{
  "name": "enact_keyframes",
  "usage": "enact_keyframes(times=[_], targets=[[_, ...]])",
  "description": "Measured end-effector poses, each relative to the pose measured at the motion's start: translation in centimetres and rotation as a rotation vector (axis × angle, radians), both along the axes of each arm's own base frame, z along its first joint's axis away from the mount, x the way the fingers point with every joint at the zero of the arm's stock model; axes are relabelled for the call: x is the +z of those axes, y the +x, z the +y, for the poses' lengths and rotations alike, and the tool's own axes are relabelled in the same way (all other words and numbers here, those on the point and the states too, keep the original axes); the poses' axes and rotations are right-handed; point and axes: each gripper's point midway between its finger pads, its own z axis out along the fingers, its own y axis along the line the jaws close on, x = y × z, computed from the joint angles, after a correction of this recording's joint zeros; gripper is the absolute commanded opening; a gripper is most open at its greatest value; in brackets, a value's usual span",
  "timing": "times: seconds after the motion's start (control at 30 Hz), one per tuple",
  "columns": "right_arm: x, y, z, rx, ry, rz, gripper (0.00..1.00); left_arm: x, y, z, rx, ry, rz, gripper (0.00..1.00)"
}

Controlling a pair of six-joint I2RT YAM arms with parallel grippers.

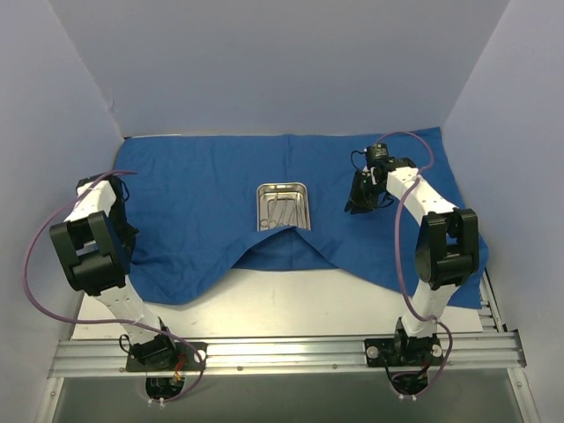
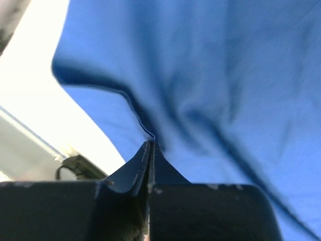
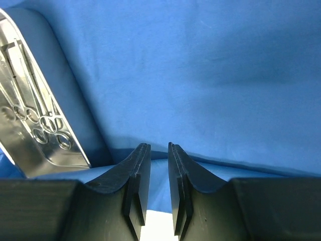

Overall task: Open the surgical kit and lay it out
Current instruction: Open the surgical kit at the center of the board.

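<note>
The royal-blue cloth [image 1: 203, 203] of the surgical kit lies spread across the table, its near edge cut by a V-shaped gap in the middle. On it stands the shiny steel tray [image 1: 283, 186], with ring-handled instruments [image 1: 282, 211] inside. My left gripper [image 2: 150, 143] is shut on the cloth's [image 2: 225, 75] hemmed edge at the left side, and a fold rises from the pinch. My right gripper [image 3: 159, 145] hovers over the cloth [image 3: 200, 75] right of the tray [image 3: 30, 145], its jaws a narrow gap apart with nothing between them. The instruments' rings [image 3: 47, 123] show in the tray.
White tabletop [image 1: 282, 304] shows in front of the cloth's near edge. Pale walls close in the back and both sides. A metal rail [image 1: 282, 352] carries both arm bases at the near edge. The right arm's gripper [image 1: 359, 204] sits over the cloth's right half.
</note>
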Motion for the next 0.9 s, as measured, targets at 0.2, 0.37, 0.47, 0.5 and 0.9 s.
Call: enact_keyframes(times=[0.2,0.37,0.47,0.5,0.9], targets=[[0.1,-0.1,0.5,0.025,0.026,-0.002,0.22,4.8,-2.0,0.8,-0.001,0.102,-0.058,0.02],[0.2,-0.4,1.4,0.068,0.041,-0.003,0.22,8.5,-4.2,1.6,0.019,0.191,-0.108,0.02],[0.3,-0.7,2.3,0.099,0.048,-0.002,0.22,9.6,-5.7,2.3,0.051,0.230,-0.122,0.02],[0.3,-0.9,2.7,0.111,0.052,-0.002,0.22,9.9,-6.5,2.6,0.075,0.237,-0.124,0.02],[0.6,-3.0,4.5,0.171,0.060,0.013,0.22,15.4,-13.4,8.4,0.479,0.496,-0.226,0.02]])
